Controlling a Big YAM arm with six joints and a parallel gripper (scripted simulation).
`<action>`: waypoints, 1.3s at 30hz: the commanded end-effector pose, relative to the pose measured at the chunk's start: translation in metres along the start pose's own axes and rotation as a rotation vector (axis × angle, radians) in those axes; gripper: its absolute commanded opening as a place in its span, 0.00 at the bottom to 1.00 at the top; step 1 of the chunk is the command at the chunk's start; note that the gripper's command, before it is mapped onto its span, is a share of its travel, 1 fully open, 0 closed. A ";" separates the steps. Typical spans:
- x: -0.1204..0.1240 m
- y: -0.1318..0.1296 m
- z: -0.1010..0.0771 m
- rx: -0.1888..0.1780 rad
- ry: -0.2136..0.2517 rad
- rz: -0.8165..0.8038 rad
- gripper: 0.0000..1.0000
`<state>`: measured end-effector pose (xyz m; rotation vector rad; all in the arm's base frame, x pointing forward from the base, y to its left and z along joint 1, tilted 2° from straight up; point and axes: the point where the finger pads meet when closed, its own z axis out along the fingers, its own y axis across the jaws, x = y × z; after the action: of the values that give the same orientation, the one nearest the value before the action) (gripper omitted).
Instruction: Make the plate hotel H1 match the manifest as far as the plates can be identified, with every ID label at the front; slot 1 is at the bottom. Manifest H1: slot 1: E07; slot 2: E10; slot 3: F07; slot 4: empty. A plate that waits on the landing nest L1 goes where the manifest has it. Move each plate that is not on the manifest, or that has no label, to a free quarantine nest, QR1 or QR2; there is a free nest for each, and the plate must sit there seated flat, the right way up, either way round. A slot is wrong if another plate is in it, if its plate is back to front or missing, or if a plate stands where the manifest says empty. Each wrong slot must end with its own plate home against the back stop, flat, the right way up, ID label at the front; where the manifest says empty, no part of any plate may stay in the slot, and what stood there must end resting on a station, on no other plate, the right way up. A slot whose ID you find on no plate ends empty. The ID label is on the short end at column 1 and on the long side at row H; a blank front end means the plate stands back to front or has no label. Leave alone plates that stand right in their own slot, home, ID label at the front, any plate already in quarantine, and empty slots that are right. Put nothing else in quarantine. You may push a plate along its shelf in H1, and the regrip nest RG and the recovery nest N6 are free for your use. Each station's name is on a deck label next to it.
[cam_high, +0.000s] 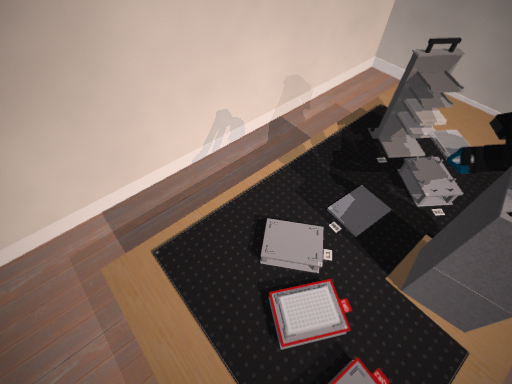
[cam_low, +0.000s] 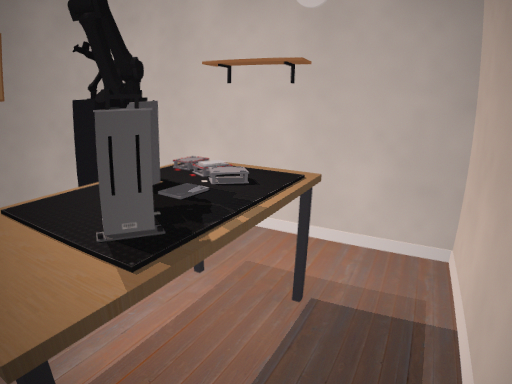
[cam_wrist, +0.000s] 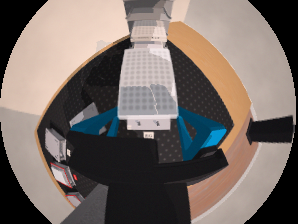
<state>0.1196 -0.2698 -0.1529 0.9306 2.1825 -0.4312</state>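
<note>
The plate hotel H1 (cam_high: 412, 97) stands at the far right of the mat, and I see its back in the exterior view (cam_low: 126, 170). At least one plate (cam_high: 426, 118) lies on a middle shelf. My gripper (cam_high: 461, 160) is in front of the hotel's low shelves, shut on the near end of a white well plate (cam_wrist: 147, 86). That plate (cam_high: 450, 141) points lengthwise toward the hotel, and its near end shows no label. I cannot read any ID. The blue fingers sit against both long sides of the plate.
A nest with corner posts (cam_high: 431, 186) sits right in front of the hotel, and a flat grey pad (cam_high: 359, 209) lies beside it. A grey nest (cam_high: 292, 245) is mid-mat. A red-framed nest holds a plate (cam_high: 308, 312). A second red nest (cam_high: 357, 374) is at the bottom edge. A grey box (cam_high: 470, 265) stands at the right.
</note>
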 end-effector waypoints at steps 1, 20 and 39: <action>-0.001 -0.005 0.001 0.013 -0.019 -0.008 0.86; 0.005 -0.005 0.007 0.013 -0.018 -0.008 0.86; 0.011 -0.005 0.013 0.012 -0.018 -0.008 0.86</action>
<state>0.1195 -0.2706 -0.1701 0.9303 2.1822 -0.4317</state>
